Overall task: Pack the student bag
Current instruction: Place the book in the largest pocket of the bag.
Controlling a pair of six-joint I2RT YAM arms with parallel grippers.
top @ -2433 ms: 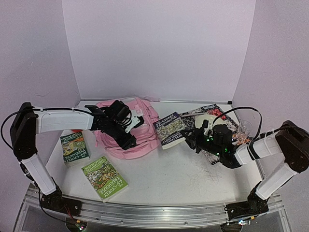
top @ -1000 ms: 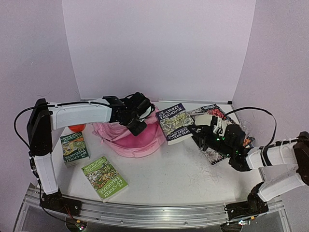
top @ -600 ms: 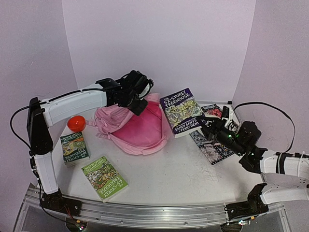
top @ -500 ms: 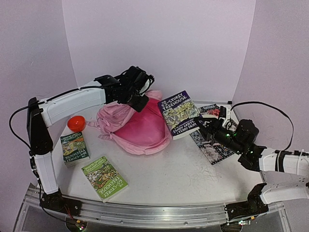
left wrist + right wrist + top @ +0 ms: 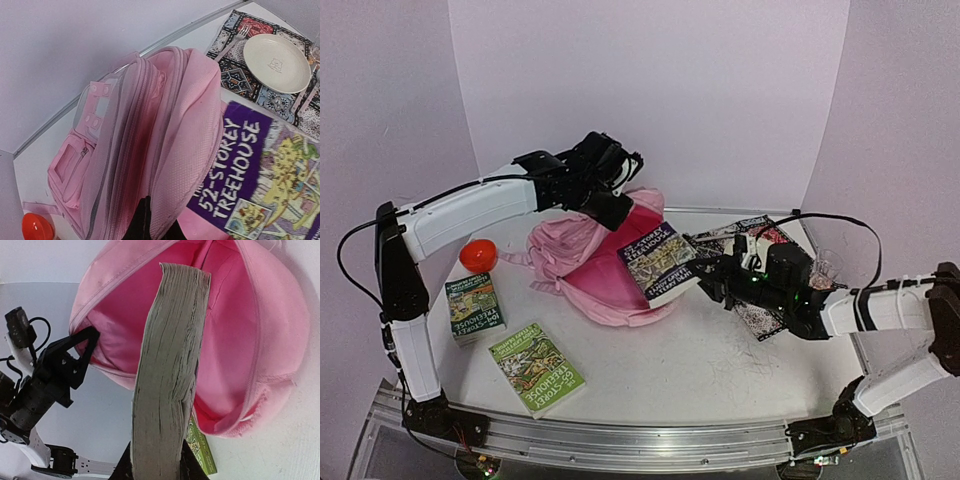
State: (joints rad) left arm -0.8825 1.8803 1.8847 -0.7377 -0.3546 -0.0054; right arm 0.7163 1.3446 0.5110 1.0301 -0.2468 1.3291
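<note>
One student bag, rim pinched tight by the left gripper; three books, the purple book clamped in the right gripper, two green books on a white table, lilac walls.

The left wrist view's edges cut off the purple book and an orange round thing.

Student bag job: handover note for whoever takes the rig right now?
Left gripper: shut on the student bag rim, holding the mouth open.
Right gripper: shut on the 52-Storey Treehouse book, poised at the mouth.
Done: bag open, book lined up.
Left: push that book in; two green books lie on the table, probably next.
</note>
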